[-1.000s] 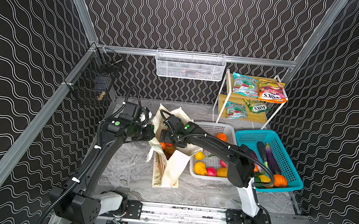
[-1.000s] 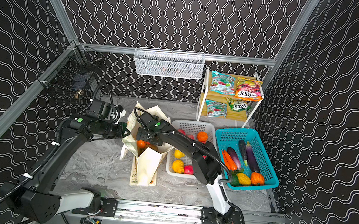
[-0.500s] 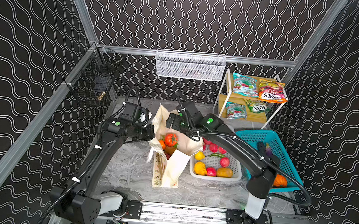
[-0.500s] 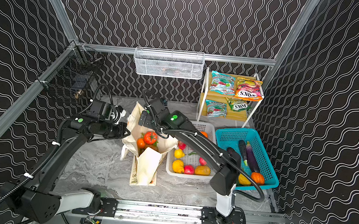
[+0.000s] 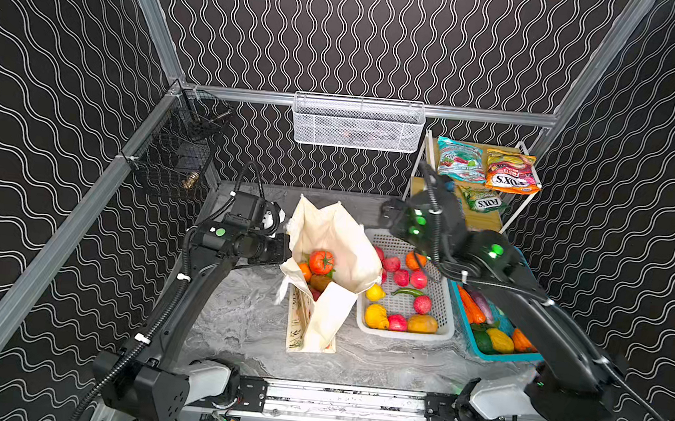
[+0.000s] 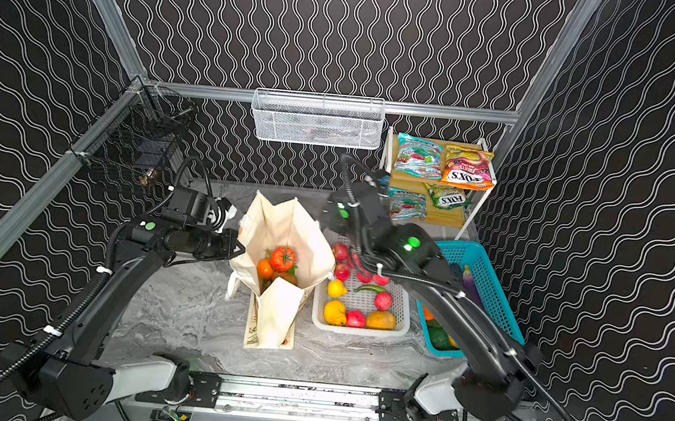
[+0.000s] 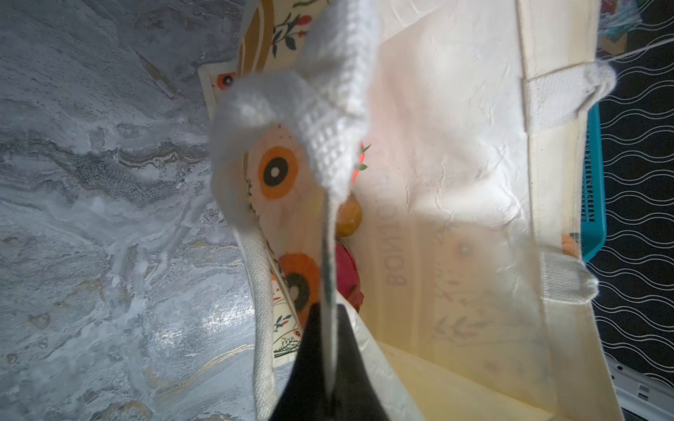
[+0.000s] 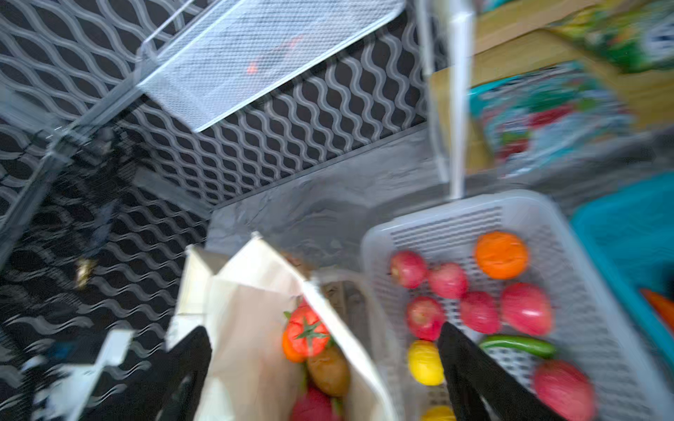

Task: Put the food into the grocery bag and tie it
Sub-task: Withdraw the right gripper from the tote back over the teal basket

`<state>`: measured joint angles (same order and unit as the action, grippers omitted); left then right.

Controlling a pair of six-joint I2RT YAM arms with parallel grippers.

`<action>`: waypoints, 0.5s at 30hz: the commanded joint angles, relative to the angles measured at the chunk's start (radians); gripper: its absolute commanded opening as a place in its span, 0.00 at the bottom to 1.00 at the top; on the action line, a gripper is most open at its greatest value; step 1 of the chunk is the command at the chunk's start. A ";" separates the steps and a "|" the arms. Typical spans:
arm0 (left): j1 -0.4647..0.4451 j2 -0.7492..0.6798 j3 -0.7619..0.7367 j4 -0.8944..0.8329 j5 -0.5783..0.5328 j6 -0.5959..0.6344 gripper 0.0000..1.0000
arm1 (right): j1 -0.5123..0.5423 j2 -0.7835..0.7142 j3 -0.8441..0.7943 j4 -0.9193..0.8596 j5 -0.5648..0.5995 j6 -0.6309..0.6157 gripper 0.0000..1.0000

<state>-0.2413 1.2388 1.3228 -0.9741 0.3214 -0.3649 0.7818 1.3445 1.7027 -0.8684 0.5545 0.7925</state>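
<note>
- The tall cream canvas tote bag (image 5: 338, 228) with a floral print stands upright on the grey marbled tabletop (image 5: 243, 316). Its mouth is open, and it is just beside the white perforated plastic basket (image 5: 400, 334).
- The left gripper (image 7: 327, 313) is clamped tight on the bag's left rim, with a thin edge of fabric pinched between its black fingers.
- A white woven strap handle (image 7: 328, 109) droops in a loose fold over that same rim.
- Inside the bag, a red toy tomato (image 5: 321, 261) lies on top, touching a round orange toy fruit (image 5: 304, 270). A magenta dragon fruit (image 7: 346, 269) sits deeper down.
- The right gripper (image 8: 324, 328) hangs in the air above the far end of the bag and the white basket. Its jaws are spread wide with nothing between them.
- The white basket holds red, yellow and orange toy produce, and a teal plastic basket (image 6: 489, 270) just beside it holds more.
- An orange FOX'S candy packet (image 5: 509, 176) and a teal candy packet (image 5: 459, 159) lie on top of the white-framed wooden shelf (image 5: 485, 222) at the back right, well apart from the bag.
</note>
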 commanded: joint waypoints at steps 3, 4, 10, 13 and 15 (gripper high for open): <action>0.001 -0.009 -0.005 -0.003 0.016 0.001 0.00 | -0.275 -0.240 -0.253 -0.002 -0.027 -0.023 0.96; 0.000 -0.008 -0.010 0.000 0.018 0.001 0.00 | -0.333 -0.272 -0.295 0.009 -0.036 -0.049 0.95; 0.001 -0.003 -0.023 0.013 0.027 0.004 0.00 | -0.613 -0.267 -0.412 -0.008 -0.072 -0.171 0.96; 0.000 -0.007 -0.029 0.021 0.036 0.000 0.00 | -0.762 -0.233 -0.499 0.044 -0.227 -0.183 0.95; 0.001 -0.010 -0.033 0.027 0.042 -0.001 0.00 | -0.825 -0.216 -0.573 0.114 -0.318 -0.197 0.93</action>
<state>-0.2413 1.2324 1.2953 -0.9474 0.3481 -0.3660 0.0074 1.1145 1.1812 -0.8379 0.3912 0.6380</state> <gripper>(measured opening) 0.059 0.936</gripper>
